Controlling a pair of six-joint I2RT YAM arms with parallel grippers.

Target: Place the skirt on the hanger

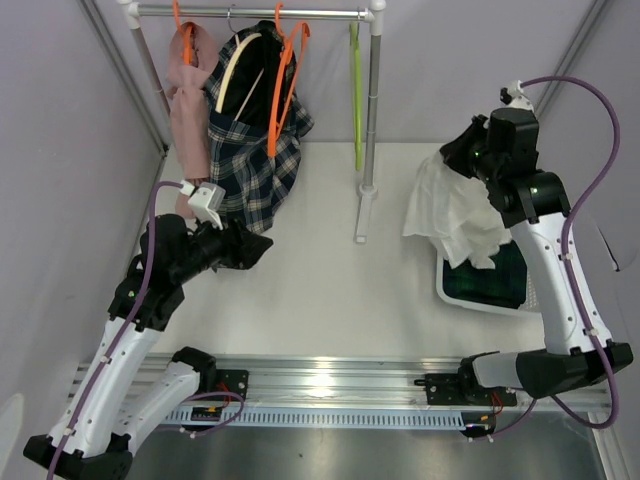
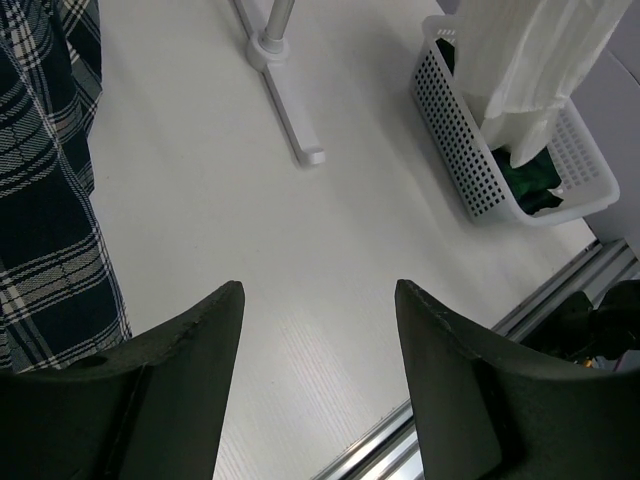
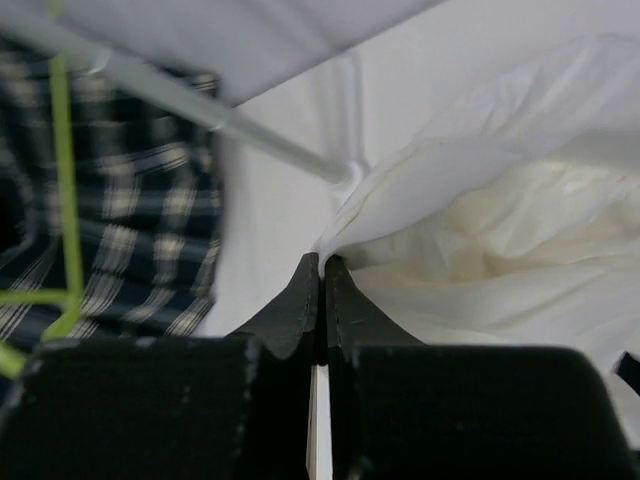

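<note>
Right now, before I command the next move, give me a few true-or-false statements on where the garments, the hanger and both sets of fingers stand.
1. The right fingers are shut on the white garment. True.
2. The dark green skirt is draped on the lime-green hanger. False: it lies in the white basket, under the lifted white garment.
3. The left fingers are open and hold nothing. True.
4. The lime-green hanger is in the left fingers. False: it hangs bare from the rack rail.
5. The navy-and-white checked garment hangs from that same rack rail. True.
</note>
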